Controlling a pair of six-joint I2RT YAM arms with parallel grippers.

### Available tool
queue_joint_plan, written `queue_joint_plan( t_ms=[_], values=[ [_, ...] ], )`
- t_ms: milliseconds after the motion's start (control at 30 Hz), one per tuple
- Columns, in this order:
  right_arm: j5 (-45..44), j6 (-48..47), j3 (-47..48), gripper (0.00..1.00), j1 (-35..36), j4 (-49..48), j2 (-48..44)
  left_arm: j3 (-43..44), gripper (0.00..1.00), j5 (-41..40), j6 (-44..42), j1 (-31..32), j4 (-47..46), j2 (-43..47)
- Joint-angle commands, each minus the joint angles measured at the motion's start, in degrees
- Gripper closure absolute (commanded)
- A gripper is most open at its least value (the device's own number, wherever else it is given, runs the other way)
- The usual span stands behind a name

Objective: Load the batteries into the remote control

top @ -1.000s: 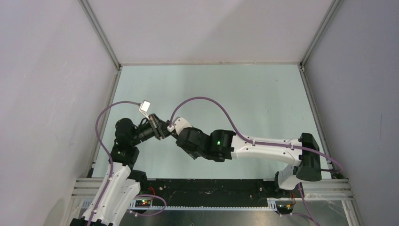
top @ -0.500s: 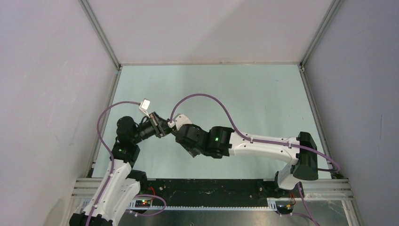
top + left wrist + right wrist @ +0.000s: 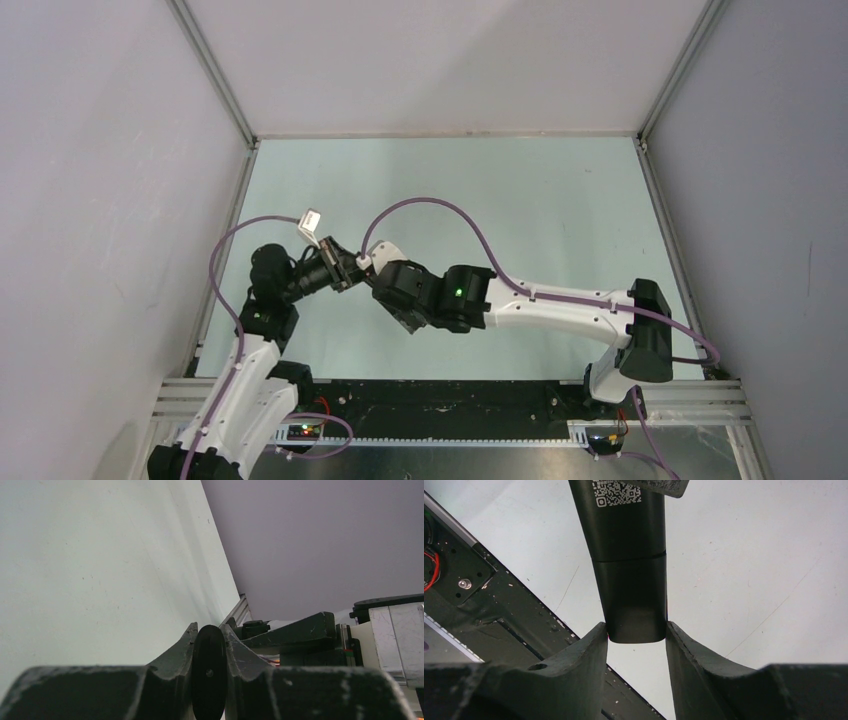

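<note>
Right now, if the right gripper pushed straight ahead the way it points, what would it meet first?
The remote control: its end sits between the fingers of the right gripper. Higher up, the left gripper clamps the same remote, out of the way, so the table comes next, though depth is unclear.

The left gripper (image 3: 209,636) fills the bottom edge, its two dark, scuffed fingers (image 3: 172,665) pressed against either flat side of the remote control (image 3: 209,680), seen end-on as a thin black rounded slab with one tiny pale dot. Just right of the claw sit a dark bar (image 3: 295,632) and a white housing (image 3: 395,640). Ahead and to the claw's left spreads the pale green table (image 3: 100,570), meeting a grey wall (image 3: 325,540) along a metal rail (image 3: 240,611).
</note>
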State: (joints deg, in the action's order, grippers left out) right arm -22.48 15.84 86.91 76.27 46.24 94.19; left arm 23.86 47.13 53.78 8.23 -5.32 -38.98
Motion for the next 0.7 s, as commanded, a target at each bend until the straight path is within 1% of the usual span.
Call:
queue_joint_plan(
  t_ms=[0, 200, 333, 433, 500, 533, 567, 600, 667],
  values=[
    [-1.1, 0.0, 2.8, 0.51, -1.4, -2.8, 0.6, 4.2, 1.0, 6.1, 4.3, 0.7, 1.7, -0.5],
    [-0.8, -0.2, 2.7, 0.4, -1.7, -2.5, 0.5, 5.9, 1.0, 6.0, 2.4, 0.6, 5.8, -1.4],
    [-1.1, -0.3, 2.7, 0.35, -1.7, -2.5, 0.5, 7.0, 1.0, 5.4, 0.1, 0.6, 10.0, -1.6],
    [-1.5, -0.3, 3.1, 0.31, -1.7, -2.3, 0.3, 7.3, 1.0, 4.8, -0.8, 0.7, 11.1, -1.7],
    [-1.5, -0.3, 3.2, 0.26, -1.5, -2.4, -0.2, 7.5, 1.0, 4.6, -0.8, 0.7, 11.2, -1.9],
    [-1.3, -0.7, 3.2, 0.21, -1.4, -2.5, -0.8, 7.5, 1.0, 4.4, -0.8, 0.7, 11.2, -2.1],
    [-0.7, -1.0, 3.0, 0.18, -1.3, -3.1, -1.1, 7.6, 1.0, 4.3, -0.8, 0.6, 11.3, -2.4],
    [-0.2, -1.7, 2.7, 0.13, -1.2, -3.4, -1.8, 7.7, 1.0, 4.1, -0.8, 0.7, 11.2, -2.5],
    [2.0, -2.1, 1.5, 0.08, -1.2, -5.2, -3.2, 7.9, 1.0, 3.9, -1.0, 0.6, 11.2, -3.1]
  ],
)
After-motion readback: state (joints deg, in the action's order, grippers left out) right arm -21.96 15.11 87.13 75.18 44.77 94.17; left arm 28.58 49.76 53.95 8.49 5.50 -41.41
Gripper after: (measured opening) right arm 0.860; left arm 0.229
